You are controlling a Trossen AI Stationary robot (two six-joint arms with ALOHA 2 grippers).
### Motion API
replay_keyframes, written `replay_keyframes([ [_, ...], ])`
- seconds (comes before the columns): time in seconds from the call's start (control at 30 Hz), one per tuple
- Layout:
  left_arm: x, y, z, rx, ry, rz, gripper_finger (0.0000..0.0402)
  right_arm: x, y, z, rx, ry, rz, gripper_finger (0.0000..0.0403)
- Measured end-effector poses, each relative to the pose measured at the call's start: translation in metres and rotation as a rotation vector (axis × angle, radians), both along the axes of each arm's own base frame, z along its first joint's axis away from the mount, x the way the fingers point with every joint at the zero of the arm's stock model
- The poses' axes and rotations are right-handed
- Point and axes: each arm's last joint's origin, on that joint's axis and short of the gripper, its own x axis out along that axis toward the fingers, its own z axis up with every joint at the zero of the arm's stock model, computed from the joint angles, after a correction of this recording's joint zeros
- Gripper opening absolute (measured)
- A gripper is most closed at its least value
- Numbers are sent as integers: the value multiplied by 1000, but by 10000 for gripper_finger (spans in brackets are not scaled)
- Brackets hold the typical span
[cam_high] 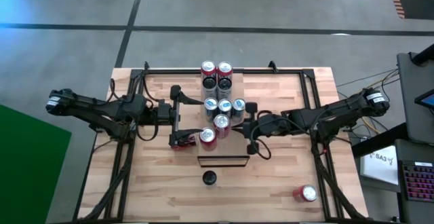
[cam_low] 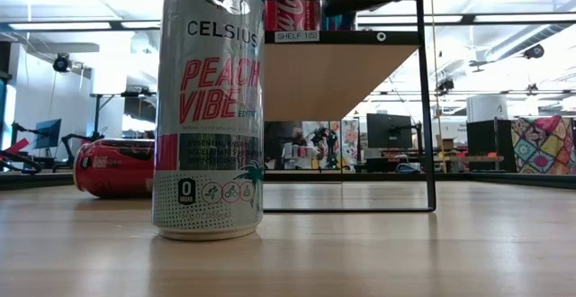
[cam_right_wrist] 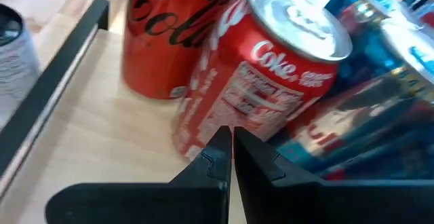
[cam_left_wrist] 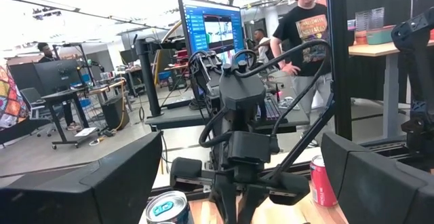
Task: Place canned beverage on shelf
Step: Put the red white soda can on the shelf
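The right gripper (cam_right_wrist: 230, 149) is pinched tight, empty, nudging a red can (cam_right_wrist: 271, 81) on the shelf (cam_high: 234, 91). The left gripper (cam_high: 178, 119) waits wide open at nine o'clock, empty.

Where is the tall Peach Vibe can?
In the low view the Peach Vibe can stands upright on the wooden table, close to the camera, left of the shelf, with a red can lying on its side behind it.

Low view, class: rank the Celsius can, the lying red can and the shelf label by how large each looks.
1. Celsius can, largest, though it stands nearest the camera, which exaggerates it.
2. Lying red can.
3. Shelf label, smallest.
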Motion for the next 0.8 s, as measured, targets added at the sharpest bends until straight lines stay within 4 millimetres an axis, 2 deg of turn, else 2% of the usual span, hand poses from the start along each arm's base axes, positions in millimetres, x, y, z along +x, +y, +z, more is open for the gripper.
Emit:
replay_keyframes([
  [0.47,4,-1,-3,2,11,0,371,18,3,-15,-5,-4,15,9],
  [0.8,8,-2,-7,4,33,2,371,15,3,-13,0,-8,15,9],
])
